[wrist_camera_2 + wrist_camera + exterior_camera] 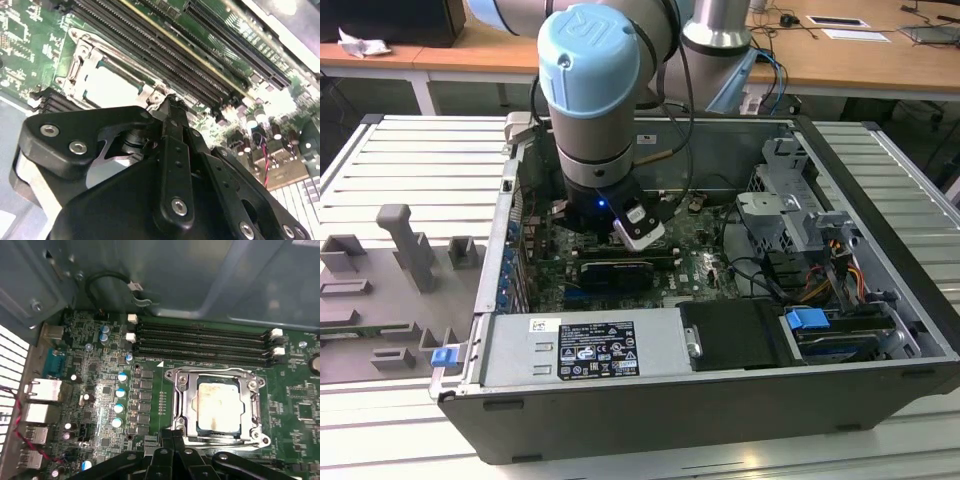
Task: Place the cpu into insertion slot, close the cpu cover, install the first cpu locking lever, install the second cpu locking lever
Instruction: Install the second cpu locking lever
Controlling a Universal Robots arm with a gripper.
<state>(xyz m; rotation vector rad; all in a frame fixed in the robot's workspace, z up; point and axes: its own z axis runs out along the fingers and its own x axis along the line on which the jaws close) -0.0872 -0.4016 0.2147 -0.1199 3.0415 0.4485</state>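
black linkage bars of the end effector (172, 440) take up the foreground in both wrist views; the fingers (170, 107) look drawn together, their tips just beside the near edge of the insertion slot (182, 405) and holding nothing that can be seen. in the first wrist view, right of centre, the cpu (219, 407), a dull silver-tan square, lies flat inside the slot, and the cpu cover (215, 376), a silvery frame, lies down around it with the chip showing through its centre opening. whether the locking levers are latched cannot be told. beyond the socket run four long black memory slots (200, 340) with white end clips, and to the left stands a row of small blue-topped capacitors (120, 400) on the green motherboard (100, 375).

in the exterior view, the open computer case (880, 260) rests on a ribbed grey tabletop (410, 160). at its near side, low in the frame, a grey power supply (620, 345) carries a black-and-white label (595, 350) whose print is too small to make out. a bundle of cables (830, 270) and a blue tab (807, 322) lie in the right-hand bay. the robot arm (595, 110), grey with a pale blue cap, reaches down into the case's left half. grey fixture blocks (405, 245) stand at the frame's left, and wooden desks (840, 55) sit far behind.
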